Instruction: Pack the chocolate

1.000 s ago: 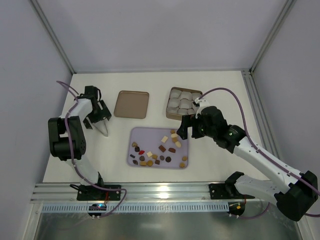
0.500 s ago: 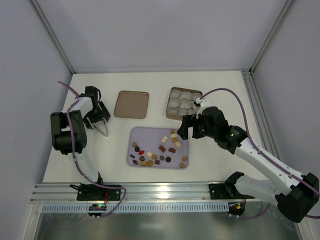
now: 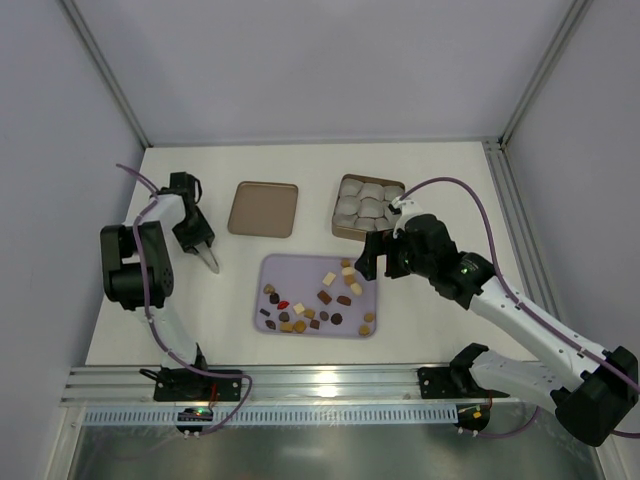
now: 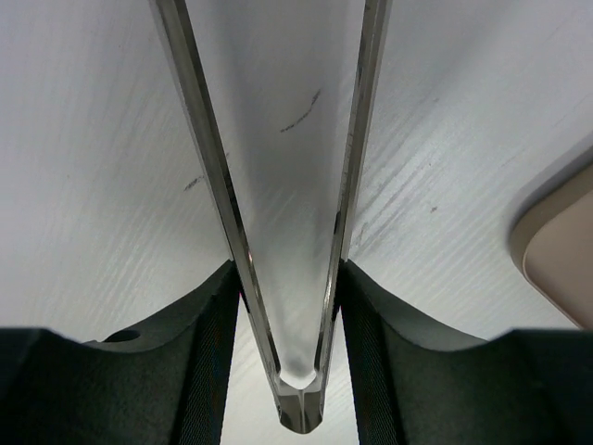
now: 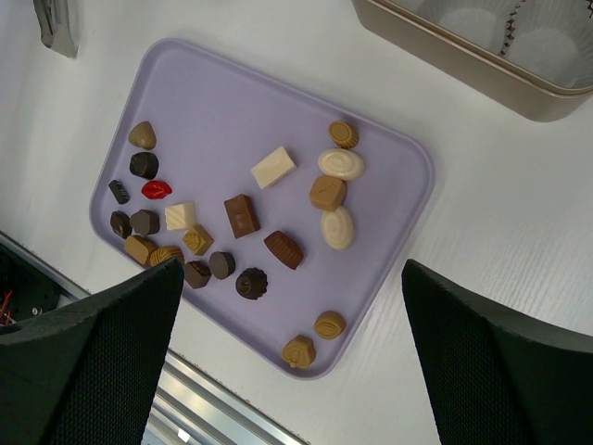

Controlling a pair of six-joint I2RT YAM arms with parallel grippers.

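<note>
Left fingers (image 4: 199, 371) clasp the tongs (image 4: 301, 408) left of the tray (image 3: 295, 268); right fingers (image 5: 482, 371) hang spread above it. Gripped near the hinge, tongs may twist and fumble chocolate (image 5: 241, 215).

White table (image 3: 300, 165), pale walls (image 3: 320, 60).
The plain walls rise behind and beside the table; a metal rail (image 3: 330, 382) runs along its near edge under even light.

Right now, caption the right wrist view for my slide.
Open right gripper above a lavender tray of loose chocolates, liner-filled box at top right.
</note>
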